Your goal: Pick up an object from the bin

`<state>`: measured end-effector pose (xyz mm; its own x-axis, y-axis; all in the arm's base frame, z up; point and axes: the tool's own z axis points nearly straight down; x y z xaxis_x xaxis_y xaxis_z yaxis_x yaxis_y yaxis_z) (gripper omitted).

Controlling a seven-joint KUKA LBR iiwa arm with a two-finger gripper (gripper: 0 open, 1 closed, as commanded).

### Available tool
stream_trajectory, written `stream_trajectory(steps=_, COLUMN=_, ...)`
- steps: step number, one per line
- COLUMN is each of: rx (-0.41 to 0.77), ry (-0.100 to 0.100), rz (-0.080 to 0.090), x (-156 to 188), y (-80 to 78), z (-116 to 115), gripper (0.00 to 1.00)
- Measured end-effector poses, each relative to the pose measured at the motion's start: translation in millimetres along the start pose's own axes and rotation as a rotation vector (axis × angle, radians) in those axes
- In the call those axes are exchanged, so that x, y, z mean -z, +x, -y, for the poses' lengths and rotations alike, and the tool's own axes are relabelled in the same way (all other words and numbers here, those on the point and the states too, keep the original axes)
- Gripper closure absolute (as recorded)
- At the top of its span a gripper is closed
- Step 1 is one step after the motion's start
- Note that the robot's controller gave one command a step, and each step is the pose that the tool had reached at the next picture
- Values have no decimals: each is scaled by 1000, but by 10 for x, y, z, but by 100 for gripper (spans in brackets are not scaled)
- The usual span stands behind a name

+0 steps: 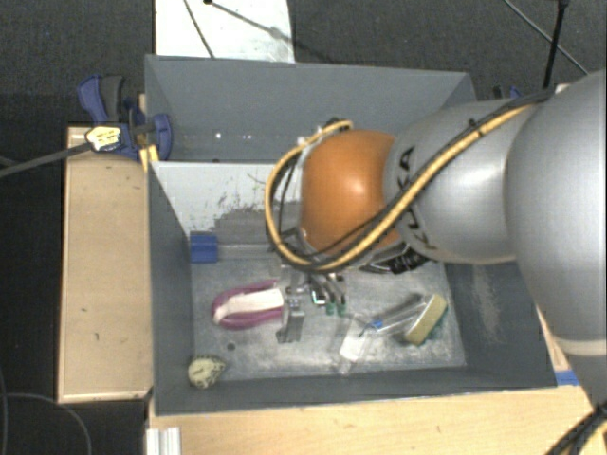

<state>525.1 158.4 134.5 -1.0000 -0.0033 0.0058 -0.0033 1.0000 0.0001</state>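
My gripper (291,326) hangs low over the middle of the bin floor, under the arm's orange cover. Just to its left, touching or nearly touching it, lies a purple and white oblong thing (248,306). To its right rests a clear plastic piece (377,328) with a yellowish sponge-like block (426,318) at its far end. I see nothing held in the gripper.
A small blue block (203,247) sits against the back left wall. A crumpled pale ball (206,372) lies in the front left corner. The arm and its cover hide the bin's back right part.
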Motion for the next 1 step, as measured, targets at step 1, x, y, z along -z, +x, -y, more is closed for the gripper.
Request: stream_trajectory(steps=1, rx=5, ry=0, rz=2, x=-681, y=-192, z=-142, gripper=0)
